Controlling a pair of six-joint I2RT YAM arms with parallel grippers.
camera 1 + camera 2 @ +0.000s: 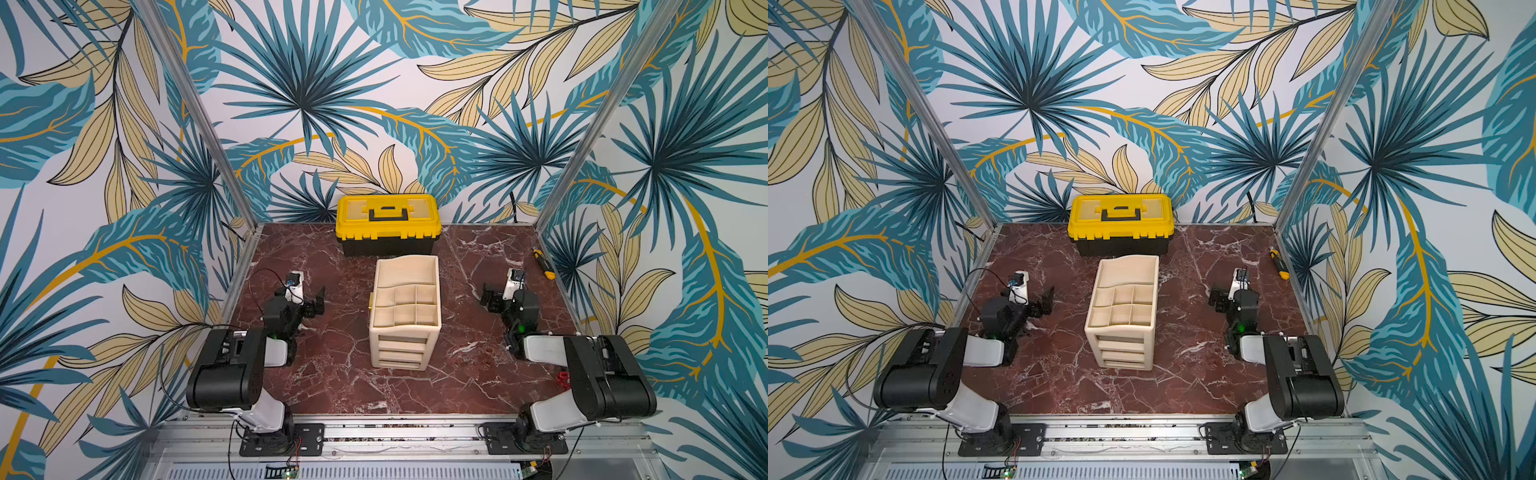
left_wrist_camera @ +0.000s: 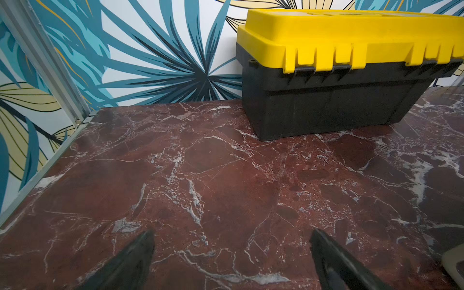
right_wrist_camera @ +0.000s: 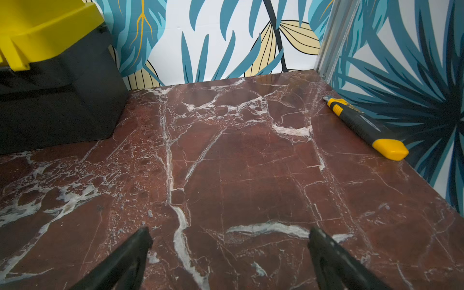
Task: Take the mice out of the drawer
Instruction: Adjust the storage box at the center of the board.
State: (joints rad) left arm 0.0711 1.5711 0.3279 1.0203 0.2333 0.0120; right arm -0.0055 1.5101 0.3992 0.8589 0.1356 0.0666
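**Operator:** Where are the mice?

**Inspector:** You will find no mouse in any view. Both top views show the cream drawer organizer (image 1: 407, 270) standing mid-tabletop (image 1: 332, 382). Its three front drawers (image 1: 400, 355) are shut, so I cannot tell you what they hold. Neither wrist view shows those drawers.

**Operator:** And the jaws?

**Inspector:** Your left gripper (image 1: 312, 304) sits to the organizer's left and your right gripper (image 1: 490, 300) to its right, both well apart from it. The wrist views settle the rest: each pair of jaws is spread wide over bare marble, holding nothing.

**Operator:** Anything further?

**Inspector:** The yellow-lidded toolbox (image 1: 388, 224) stands just behind the organizer, lid closed. The utility knife (image 3: 364, 125) lies against the right wall. Your right wrist view shows it plainly, the left wrist view not at all, and the top views only small.
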